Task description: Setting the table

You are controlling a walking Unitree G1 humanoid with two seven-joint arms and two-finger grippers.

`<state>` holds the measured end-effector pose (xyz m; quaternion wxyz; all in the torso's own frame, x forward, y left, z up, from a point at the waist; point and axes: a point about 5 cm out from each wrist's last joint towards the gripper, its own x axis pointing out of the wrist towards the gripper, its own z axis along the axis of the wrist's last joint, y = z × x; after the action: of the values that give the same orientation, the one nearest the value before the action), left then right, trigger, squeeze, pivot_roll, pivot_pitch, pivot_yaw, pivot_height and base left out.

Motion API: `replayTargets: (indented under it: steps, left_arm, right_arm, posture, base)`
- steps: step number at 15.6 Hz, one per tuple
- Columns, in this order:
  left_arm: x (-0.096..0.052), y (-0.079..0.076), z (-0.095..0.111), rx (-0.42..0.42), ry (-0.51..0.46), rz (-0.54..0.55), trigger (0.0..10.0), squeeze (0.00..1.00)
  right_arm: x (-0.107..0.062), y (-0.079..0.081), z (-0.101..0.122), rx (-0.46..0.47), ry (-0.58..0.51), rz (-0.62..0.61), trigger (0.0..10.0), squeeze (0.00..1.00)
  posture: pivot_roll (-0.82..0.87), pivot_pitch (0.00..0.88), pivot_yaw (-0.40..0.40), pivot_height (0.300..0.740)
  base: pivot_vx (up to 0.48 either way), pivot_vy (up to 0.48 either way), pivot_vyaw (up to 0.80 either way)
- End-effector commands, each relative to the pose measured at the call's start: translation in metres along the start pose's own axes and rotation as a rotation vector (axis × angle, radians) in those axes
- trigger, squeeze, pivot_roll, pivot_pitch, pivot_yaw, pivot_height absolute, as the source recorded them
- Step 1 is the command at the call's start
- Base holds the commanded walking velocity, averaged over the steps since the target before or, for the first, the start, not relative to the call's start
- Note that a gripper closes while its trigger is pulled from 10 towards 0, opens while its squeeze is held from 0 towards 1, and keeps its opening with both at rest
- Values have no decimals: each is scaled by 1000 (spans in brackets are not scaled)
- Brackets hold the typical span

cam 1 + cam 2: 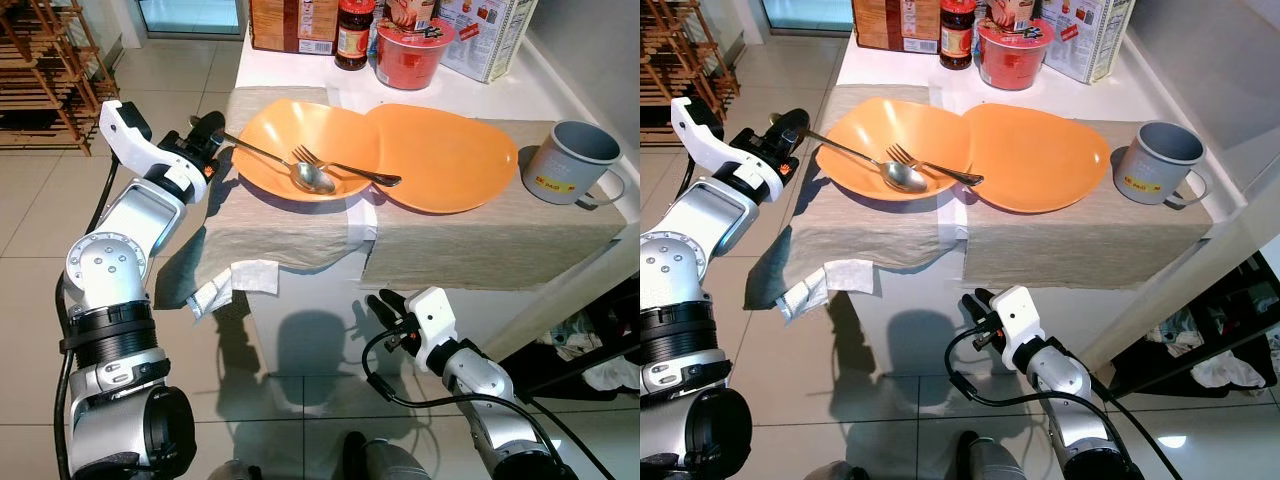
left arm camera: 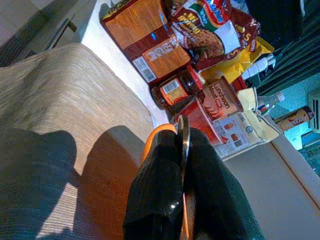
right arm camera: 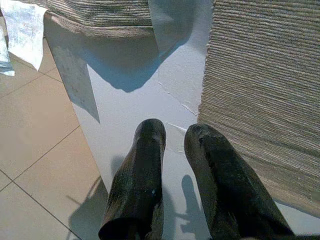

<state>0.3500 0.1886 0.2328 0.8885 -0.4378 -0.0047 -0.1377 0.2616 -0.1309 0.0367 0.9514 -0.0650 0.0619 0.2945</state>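
Steel spoon (image 1: 283,166), long-handled, bowl resting inside the left orange plate (image 1: 275,135), handle slanting up and out over that plate's left rim. Handle end pinched between the black fingers (image 2: 155,195) of the left gripper (image 1: 212,132), fingers closed narrow on the metal, seen edge-on in the left wrist view. Steel fork (image 1: 345,169) lying across the same plate, tines beside the spoon bowl, handle reaching the seam where the second orange plate (image 1: 450,155) overlaps. Both plates shallow, glossy, set on beige woven placemats (image 1: 480,235) draped over the near edge of the white table (image 1: 300,300). Grey mug (image 1: 570,162) upright on the right placemat, near that mat's far right corner, close beside the right plate. White napkin (image 1: 232,282) hanging off the near-left table edge. Behind the plates, along the far side: red noodle cup (image 1: 412,48), dark sauce jar (image 1: 354,33), boxes (image 1: 292,25). Right gripper (image 1: 387,305) low, below the tabletop, in front of the table's white face, fingers (image 3: 140,170) slightly parted, gripping nothing. Tiled floor (image 1: 170,70) open to the left and front of the table.
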Motion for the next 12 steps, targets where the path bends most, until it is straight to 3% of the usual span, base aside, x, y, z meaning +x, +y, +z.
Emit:
replayTargets:
  steps: [1, 2, 4, 9, 11, 12]
  left_arm:
    - [1, -8, 7, 17, -35, -15, 0, 0]
    - [-1, -14, 24, 23, -127, -43, 0, 0]
    - [-5, -21, 42, 20, -207, -78, 0, 0]
    - [-15, -29, 64, 42, -287, -130, 0, 0]
    - [-24, -40, 79, 71, -331, -213, 0, 0]
    - [-34, -47, 89, 67, -382, -286, 7294, 0]
  right_arm:
    - [-1, -3, 0, 7, 3, -19, 10000, 0]
    - [-1, -4, 0, 7, 2, -21, 10000, 0]
    - [-1, -3, 0, 11, 1, -24, 10000, 0]
    - [-2, -2, 0, 21, -1, -31, 10000, 0]
    - [-1, -1, 0, 26, -2, -34, 10000, 0]
    - [-1, -1, 0, 28, -2, -33, 10000, 0]
  posture:
    - [-90, 117, -7, 740]
    - [-90, 114, -8, 740]
    - [-91, 110, -9, 740]
    - [-94, 125, 3, 740]
    - [-95, 134, 8, 740]
    - [-94, 131, 6, 740]
  base:
    - [0, 0, 0]
    - [0, 0, 0]
    - [0, 0, 0]
    - [0, 0, 0]
    - [0, 0, 0]
    - [0, 0, 0]
